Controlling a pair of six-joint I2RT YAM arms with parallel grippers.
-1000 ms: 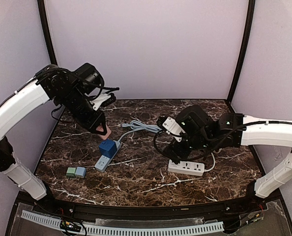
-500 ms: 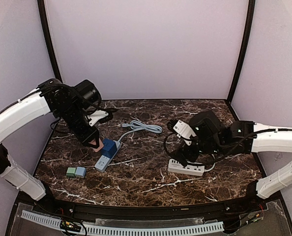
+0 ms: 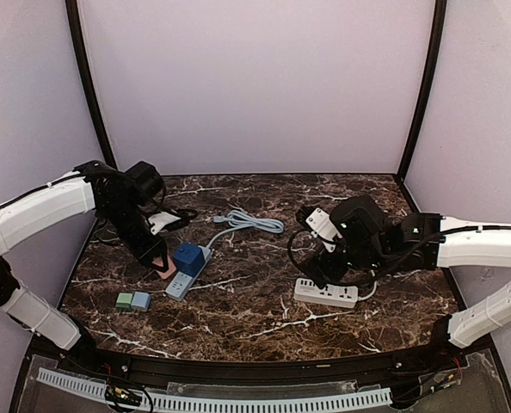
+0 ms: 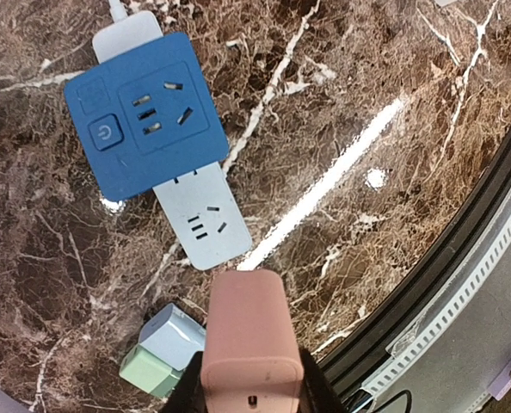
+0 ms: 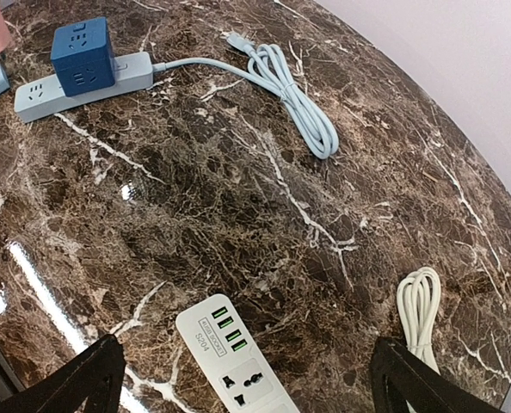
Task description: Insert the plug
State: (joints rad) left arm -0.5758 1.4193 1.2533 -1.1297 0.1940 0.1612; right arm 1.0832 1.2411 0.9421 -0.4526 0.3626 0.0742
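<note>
The left tool (image 4: 249,391) is clamped on the plug (image 4: 243,331), a smooth salmon-pink block with rounded edges, held just short of the free socket at the end of the pale blue power strip (image 4: 202,219), on which a blue cube adapter (image 4: 144,116) is seated. The right tool (image 5: 247,360) is spread wide, empty, above the white power strip (image 5: 225,340).

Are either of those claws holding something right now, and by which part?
The left gripper holds a pink plug, pinched by its rear end, nearest the wrist. The right gripper is open and holds nothing.
</note>
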